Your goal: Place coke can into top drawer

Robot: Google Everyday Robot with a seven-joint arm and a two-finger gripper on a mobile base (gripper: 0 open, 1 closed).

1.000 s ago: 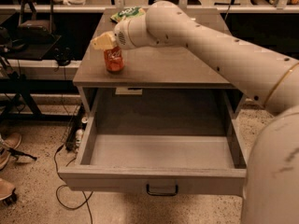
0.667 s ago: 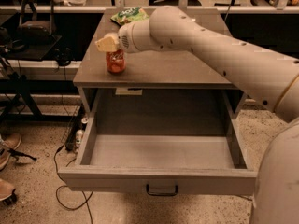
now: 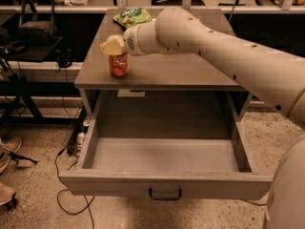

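- Compared with a second ago, the hand (image 3: 113,46) sits a little farther right and nearer the front edge of the tabletop (image 3: 176,70), and the coke can (image 3: 118,66) has shifted the same way with it.
- The arm (image 3: 228,46) reaches in from the right much as it did then, its pale bulk covering the right side of the view.
- The top drawer (image 3: 164,154) is pulled out as far as it was a second ago, and its handle (image 3: 165,193) is in the same place.
- The green chip bag (image 3: 132,17) has not moved from the back of the tabletop.
- We see the hand directly over the coke can, touching its silver top; it is clamped on the can.
- The coke can is upright near the left front part of the tabletop, above the open drawer's left rear corner; we cannot tell whether its base rests on the surface or is just clear of it.
- We count one coke can, one chip bag, one open drawer with one handle, and one arm with one hand.
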